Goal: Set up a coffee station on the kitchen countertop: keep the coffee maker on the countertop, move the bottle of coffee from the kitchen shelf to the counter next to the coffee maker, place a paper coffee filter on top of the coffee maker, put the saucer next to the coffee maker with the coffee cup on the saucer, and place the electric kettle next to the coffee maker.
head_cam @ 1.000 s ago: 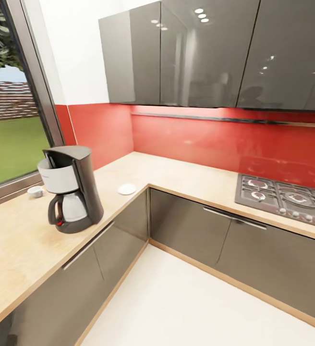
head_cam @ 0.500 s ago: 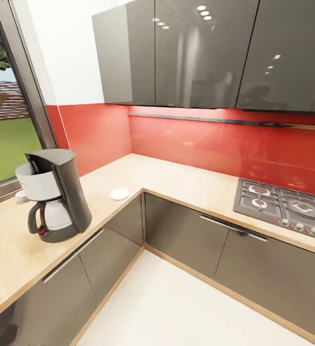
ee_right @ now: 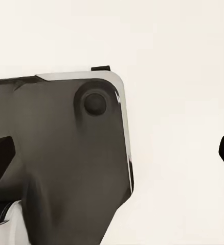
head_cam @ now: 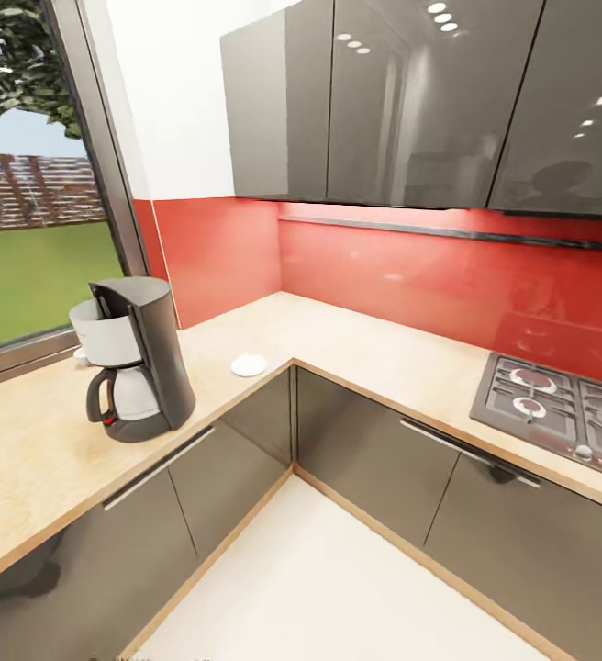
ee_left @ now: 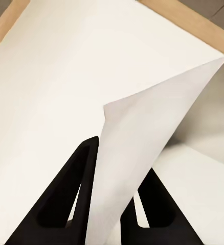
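The black coffee maker (head_cam: pixel 136 358) with its glass carafe stands on the light wooden countertop (head_cam: pixel 26 477) by the window, in the head view. A white saucer (head_cam: pixel 248 365) lies near the counter's inner corner. A small white cup (head_cam: pixel 81 353) peeks out behind the coffee maker, mostly hidden. In the left wrist view my left gripper (ee_left: pixel 109 204) is shut on a white paper coffee filter (ee_left: pixel 148 132), which sticks up between the black fingers (ee_left: pixel 66 199). In the right wrist view my right gripper (ee_right: pixel 113 153) is open, with nothing between its fingertips.
The L-shaped counter runs along a red backsplash, with a gas hob (head_cam: pixel 558 404) at the right. Glossy grey wall cabinets (head_cam: pixel 411 101) hang above and a large window (head_cam: pixel 35 211) is at the left. White floor (head_cam: pixel 338 588) lies before the base cabinets. A dark robot part (ee_right: pixel 61 153) shows under the right gripper.
The whole head view has shifted, so the camera has moved; the coffee maker and saucer keep their places on the counter.
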